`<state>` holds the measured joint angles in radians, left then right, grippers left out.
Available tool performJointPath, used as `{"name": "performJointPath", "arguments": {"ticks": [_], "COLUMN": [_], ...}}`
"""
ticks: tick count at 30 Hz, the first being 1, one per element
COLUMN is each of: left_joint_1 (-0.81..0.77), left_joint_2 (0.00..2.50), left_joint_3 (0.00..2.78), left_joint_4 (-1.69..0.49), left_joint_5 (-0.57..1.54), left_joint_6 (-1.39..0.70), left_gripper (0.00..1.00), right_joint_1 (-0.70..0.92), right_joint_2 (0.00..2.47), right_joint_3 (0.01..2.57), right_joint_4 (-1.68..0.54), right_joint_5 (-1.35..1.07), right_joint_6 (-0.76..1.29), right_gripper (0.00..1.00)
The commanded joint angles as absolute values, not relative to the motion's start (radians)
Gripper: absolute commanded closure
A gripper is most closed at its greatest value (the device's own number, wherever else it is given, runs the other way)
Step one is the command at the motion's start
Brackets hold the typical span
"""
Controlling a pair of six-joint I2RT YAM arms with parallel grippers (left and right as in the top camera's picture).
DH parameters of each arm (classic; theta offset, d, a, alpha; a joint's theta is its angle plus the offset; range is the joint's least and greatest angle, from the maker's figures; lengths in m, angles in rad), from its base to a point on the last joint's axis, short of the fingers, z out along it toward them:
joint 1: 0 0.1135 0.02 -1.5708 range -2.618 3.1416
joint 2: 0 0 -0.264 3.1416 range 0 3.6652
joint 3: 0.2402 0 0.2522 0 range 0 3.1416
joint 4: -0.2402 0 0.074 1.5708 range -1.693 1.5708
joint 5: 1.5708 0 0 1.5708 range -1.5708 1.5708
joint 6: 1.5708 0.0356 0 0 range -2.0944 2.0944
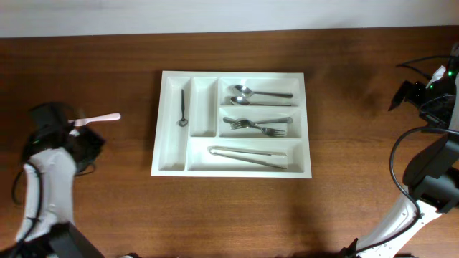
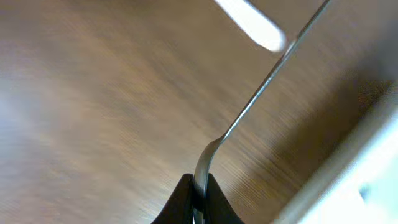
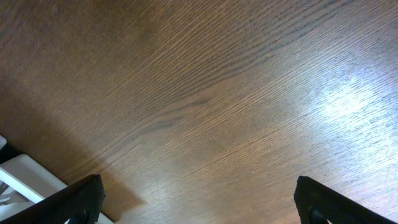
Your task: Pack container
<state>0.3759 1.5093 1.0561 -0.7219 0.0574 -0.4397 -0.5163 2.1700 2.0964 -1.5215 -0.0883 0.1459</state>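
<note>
The container is a large white tray (image 1: 233, 72) at the middle of the table. Its edge shows in the left wrist view (image 2: 348, 180) and its corner in the right wrist view (image 3: 25, 174). It holds a small dark spoon (image 1: 183, 107), spoons (image 1: 262, 93), forks (image 1: 258, 126) and tongs (image 1: 247, 153). My left gripper (image 1: 72, 123) is left of the tray, shut (image 2: 198, 199) on a utensil with a thin metal stem (image 2: 249, 106), near another with a pale handle (image 1: 100, 118) that points toward the tray. My right gripper (image 1: 403, 94) is open and empty (image 3: 199, 205) over bare wood at the far right.
The tray's second narrow compartment (image 1: 204, 107) has nothing in it. Brown wooden tabletop (image 1: 358, 57) surrounds the tray. Cables (image 1: 419, 64) hang by the right arm at the table's right edge.
</note>
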Motion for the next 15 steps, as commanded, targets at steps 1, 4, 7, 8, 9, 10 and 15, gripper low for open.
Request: {"name": "performJointPath", "arguments": {"ticks": [1, 4, 7, 8, 9, 10, 15], "left_joint_1": [0.231, 0.127, 0.055, 0.036, 0.021, 0.011, -0.052], "left_joint_2": [1.486, 1.486, 1.486, 1.486, 1.486, 1.488, 1.518], "left_joint_3": [1.05, 1.05, 1.05, 1.05, 1.05, 1.05, 1.049], "left_joint_4": [-0.741, -0.744, -0.744, -0.744, -0.745, -0.745, -0.764], "left_joint_5": [0.076, 0.075, 0.075, 0.075, 0.075, 0.075, 0.076], "left_joint_6": [-0.369, -0.369, -0.373, -0.373, -0.373, -0.373, -0.373], "left_gripper": [0.93, 0.93, 0.91, 0.89, 0.88, 0.88, 0.88], "right_joint_1": [-0.512, -0.512, -0.512, -0.512, -0.512, -0.512, -0.512], "right_joint_2": [2.145, 2.145, 2.145, 2.145, 2.145, 2.145, 2.145], "right_joint_3": [2.111, 2.111, 2.111, 2.111, 2.111, 2.111, 2.111], "right_joint_4": [-1.522, -1.522, -1.522, -1.522, -1.522, -1.522, -1.522], "right_joint_5": [-0.094, -0.094, -0.094, -0.094, -0.094, -0.094, -0.094], "right_joint_6": [0.138, 0.138, 0.138, 0.138, 0.138, 0.138, 0.138], "right_gripper": [0.01, 0.01, 0.01, 0.01, 0.01, 0.02, 0.01]}}
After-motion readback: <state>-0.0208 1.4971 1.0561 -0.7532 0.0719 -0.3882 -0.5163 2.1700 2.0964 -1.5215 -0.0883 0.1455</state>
